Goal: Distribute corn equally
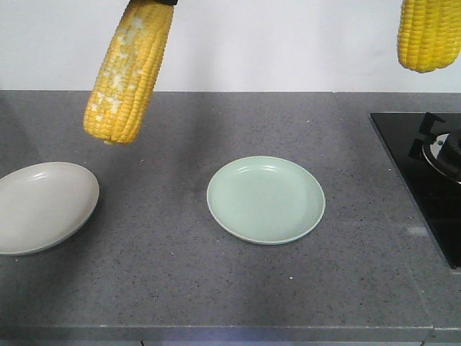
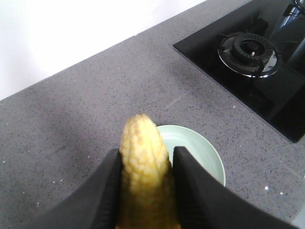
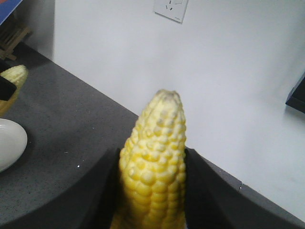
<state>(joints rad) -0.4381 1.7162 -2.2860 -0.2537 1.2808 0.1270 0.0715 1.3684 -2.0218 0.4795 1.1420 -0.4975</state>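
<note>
Corn hangs at upper left [image 1: 128, 72] and upper right [image 1: 429, 34], each gripper [image 2: 145, 191] [image 3: 152, 191] closed on one. Lower each slowly, one onto the beige plate [image 1: 43, 205], one onto the green plate [image 1: 266, 200] on the desk [image 1: 166, 288].

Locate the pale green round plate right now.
In the front view the pale green round plate sits empty mid-counter, between the beige plate at left and the black gas stove at right.

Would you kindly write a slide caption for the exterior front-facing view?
Two corn cobs hang above a grey counter, over an empty white plate and green plate.
</note>
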